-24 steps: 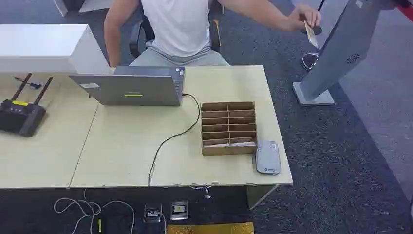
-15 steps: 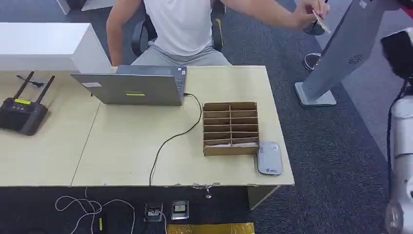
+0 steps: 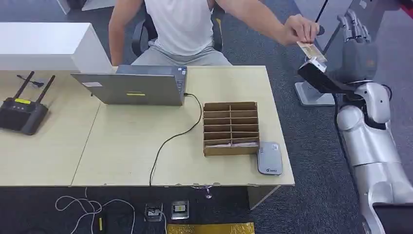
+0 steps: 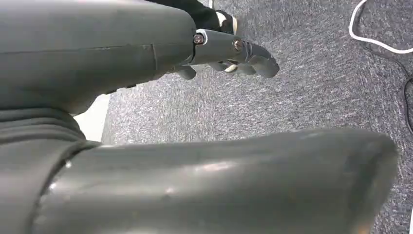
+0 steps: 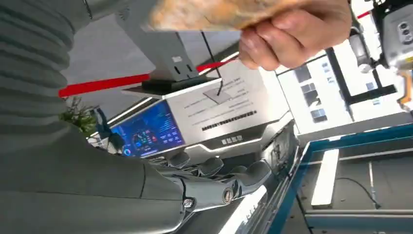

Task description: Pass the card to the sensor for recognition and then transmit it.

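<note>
A person's hand (image 3: pixel 296 30) holds a pale card (image 3: pixel 309 48) out past the desk's far right corner. My right hand (image 3: pixel 347 52) is raised just beyond it, fingers upright and apart, its dark wrist camera right under the card; it grips nothing. In the right wrist view the card (image 5: pixel 214 12) stays pinched in the person's fingers (image 5: pixel 292 36), apart from my outstretched fingers (image 5: pixel 219 187). The grey card sensor (image 3: pixel 269 158) lies at the desk's front right corner. My left hand (image 4: pixel 229 53) hangs over carpet, holding nothing.
A cardboard slot box (image 3: pixel 229 128) stands beside the sensor. A laptop (image 3: pixel 130 87) with a black cable, a router (image 3: pixel 22 113) and a white box (image 3: pixel 46 46) occupy the desk (image 3: pixel 122 146). A grey kiosk (image 3: pixel 325 73) stands behind my right hand. The person sits behind the desk.
My right arm has swung in from the right edge to beside the desk corner. The person's hand has lowered the card toward my raised hand.
</note>
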`<state>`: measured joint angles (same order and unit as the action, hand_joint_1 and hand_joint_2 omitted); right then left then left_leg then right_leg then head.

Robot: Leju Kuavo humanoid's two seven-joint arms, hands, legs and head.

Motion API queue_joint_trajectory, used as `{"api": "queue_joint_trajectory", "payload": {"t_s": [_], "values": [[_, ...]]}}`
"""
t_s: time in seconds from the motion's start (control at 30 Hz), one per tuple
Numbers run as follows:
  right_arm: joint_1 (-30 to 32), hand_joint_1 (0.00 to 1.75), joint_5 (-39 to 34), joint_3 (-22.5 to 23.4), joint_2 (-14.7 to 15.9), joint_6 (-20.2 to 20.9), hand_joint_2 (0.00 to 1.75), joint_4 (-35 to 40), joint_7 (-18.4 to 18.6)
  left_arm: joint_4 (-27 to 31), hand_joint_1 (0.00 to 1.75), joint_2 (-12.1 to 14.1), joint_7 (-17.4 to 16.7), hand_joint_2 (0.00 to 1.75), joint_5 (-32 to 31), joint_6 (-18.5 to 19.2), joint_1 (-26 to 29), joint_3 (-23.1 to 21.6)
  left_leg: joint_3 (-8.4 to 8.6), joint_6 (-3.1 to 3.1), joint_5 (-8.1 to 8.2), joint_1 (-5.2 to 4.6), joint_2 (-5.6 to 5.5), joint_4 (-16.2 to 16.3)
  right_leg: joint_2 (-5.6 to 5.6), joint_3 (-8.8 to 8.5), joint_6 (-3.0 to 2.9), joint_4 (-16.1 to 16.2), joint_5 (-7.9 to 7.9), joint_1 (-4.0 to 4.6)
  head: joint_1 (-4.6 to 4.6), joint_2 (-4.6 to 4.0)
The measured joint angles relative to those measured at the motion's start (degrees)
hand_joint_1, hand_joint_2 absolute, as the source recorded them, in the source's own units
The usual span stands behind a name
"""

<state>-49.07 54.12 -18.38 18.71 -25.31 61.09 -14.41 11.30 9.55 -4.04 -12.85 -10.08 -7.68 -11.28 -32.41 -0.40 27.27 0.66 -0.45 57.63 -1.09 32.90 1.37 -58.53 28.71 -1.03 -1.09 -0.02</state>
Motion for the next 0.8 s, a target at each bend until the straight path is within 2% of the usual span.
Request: {"api": "queue_joint_trajectory", "payload": {"t_s": [0.23, 0.27, 0.3, 0.33, 0.37, 0.8], "values": [[-0.97, 0.00, -1.03, -1.55, -2.14, -2.03, 1.75, -1.14, -1.31, -0.02, 0.00, 0.13, 0.00, 0.00, 0.02, 0.02, 0.01, 0.00, -0.04, 0.00, 0.00, 0.00, 0.00, 0.00, 0.00, 0.04, 0.00, 0.00, 0.00, 0.00, -0.02, 0.00], [-1.29, 0.93, -1.09, -1.70, -2.38, -2.05, 1.75, -1.42, -1.38, -0.02, 0.00, 0.15, 0.02, 0.00, 0.02, 0.02, 0.01, 0.00, -0.03, 0.00, 0.00, 0.00, 0.00, 0.00, 0.00, 0.05, 0.00, 0.00, 0.00, 0.01, 0.00, 0.00], [-1.54, 1.50, -1.11, -1.86, -2.60, -2.05, 1.75, -1.64, -1.38, -0.02, 0.00, 0.15, 0.00, 0.00, 0.04, 0.04, 0.01, 0.00, -0.04, 0.00, 0.00, 0.00, 0.00, 0.00, 0.00, 0.04, 0.00, 0.00, 0.00, 0.01, -0.02, 0.00], [-1.84, 1.50, -1.16, -2.05, -2.80, -1.99, 1.75, -1.94, -1.46, -0.02, 0.00, 0.15, 0.00, 0.00, 0.07, 0.13, 0.01, 0.00, -0.04, 0.00, 0.00, 0.00, 0.00, 0.00, 0.00, 0.04, 0.00, 0.00, 0.00, 0.01, -0.02, 0.00], [-2.09, 1.75, -1.22, -2.23, -2.95, -1.97, 1.75, -2.16, -1.57, -0.02, 0.00, 0.15, 0.02, 0.00, 0.09, 0.28, 0.01, 0.00, -0.04, 0.00, 0.00, 0.00, 0.00, 0.00, 0.00, 0.04, 0.00, 0.00, 0.00, 0.00, -0.02, 0.00], [-3.65, 1.75, -2.40, -3.14, -4.85, -1.49, 1.75, -5.22, -2.53, -0.02, 0.00, 0.17, 0.00, 0.00, 0.24, 0.48, 0.05, 0.00, -0.04, 0.00, 0.00, 0.00, 0.00, 0.00, 0.00, 0.04, 0.00, 0.00, 0.00, 0.00, -0.02, 0.00]]}}
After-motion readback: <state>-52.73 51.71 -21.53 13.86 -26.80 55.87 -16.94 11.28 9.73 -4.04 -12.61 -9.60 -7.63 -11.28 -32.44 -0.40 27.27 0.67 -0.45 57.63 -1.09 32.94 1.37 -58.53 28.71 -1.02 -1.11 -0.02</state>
